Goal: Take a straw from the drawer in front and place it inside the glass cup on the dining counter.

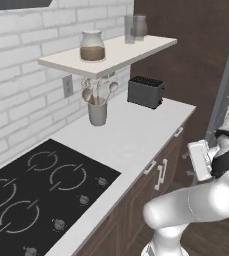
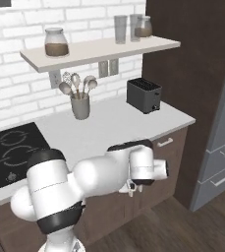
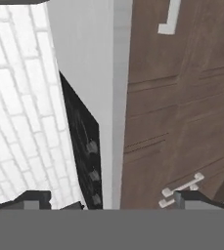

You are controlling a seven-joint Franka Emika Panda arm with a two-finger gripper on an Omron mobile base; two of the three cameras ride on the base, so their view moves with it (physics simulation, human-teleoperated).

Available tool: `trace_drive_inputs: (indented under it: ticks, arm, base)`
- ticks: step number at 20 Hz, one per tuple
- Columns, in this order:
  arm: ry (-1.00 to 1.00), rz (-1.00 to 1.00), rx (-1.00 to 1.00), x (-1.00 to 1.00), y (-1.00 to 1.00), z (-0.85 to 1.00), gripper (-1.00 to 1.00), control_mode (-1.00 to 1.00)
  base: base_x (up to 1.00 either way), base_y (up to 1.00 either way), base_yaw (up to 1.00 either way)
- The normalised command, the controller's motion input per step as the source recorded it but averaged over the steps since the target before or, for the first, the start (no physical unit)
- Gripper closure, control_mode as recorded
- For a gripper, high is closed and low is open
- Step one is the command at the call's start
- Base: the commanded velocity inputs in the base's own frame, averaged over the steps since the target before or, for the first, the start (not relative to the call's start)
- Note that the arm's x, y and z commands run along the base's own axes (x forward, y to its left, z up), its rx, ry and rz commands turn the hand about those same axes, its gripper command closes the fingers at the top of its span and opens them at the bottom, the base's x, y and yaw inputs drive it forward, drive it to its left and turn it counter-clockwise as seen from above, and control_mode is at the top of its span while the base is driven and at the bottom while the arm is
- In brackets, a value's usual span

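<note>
Just off the front edge of the narrow white worktop [image 2: 109,130], the white arm's two-finger gripper [image 2: 131,187] hung in front of the dark brown wooden cabinet fronts, level with the top row of drawers. In the right base view its small dark tips pointed down beneath the hand and were too small to read; in the hand view the two dark fingertips [image 3: 33,199] sat far apart at the bottom corners, so the jaws stood spread with nothing between them.

The dark brown wooden drawer [image 2: 167,146] with its small silver bar handle [image 2: 165,142] lay shut, just to the right of the hand in the right base view and apart from the fingers. Which of the flat fronts in that row was the one meant I could not tell for certain. In the hand view, rolled on its side, a pair of silver bar handles [image 3: 182,188] showed just beside the right fingertip, with another handle [image 3: 168,18] at the top edge.

On the worktop stood a black four-ring hob [image 1: 31,192], a grey opaque utensil holder with spoons [image 2: 80,106] and a dark boxy toaster [image 2: 144,95]. Above them a white wall shelf [image 2: 101,50] carried a glass jar with brown contents [image 2: 56,42], two tall clear glasses [image 2: 120,22] and a second jar [image 2: 143,26].
</note>
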Motion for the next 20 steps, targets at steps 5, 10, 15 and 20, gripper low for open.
trace_drive_inputs:
  ticks: [5,10,15,20]
  arm:
    - [-0.01,0.0,0.03,0.12,0.0,-0.23,-1.0,-1.0]
    - [-0.05,0.0,0.1,0.22,0.0,-0.21,-1.0,-1.0]
    - [-0.07,0.0,0.13,0.19,0.0,-0.16,-1.0,-1.0]
    - [-0.15,0.0,0.14,0.04,0.01,-0.1,-1.0,-1.0]
  base:
    - [0.0,0.0,0.0]
    - [0.0,0.0,0.0]
    - [0.0,0.0,0.0]
    - [0.0,0.0,0.0]
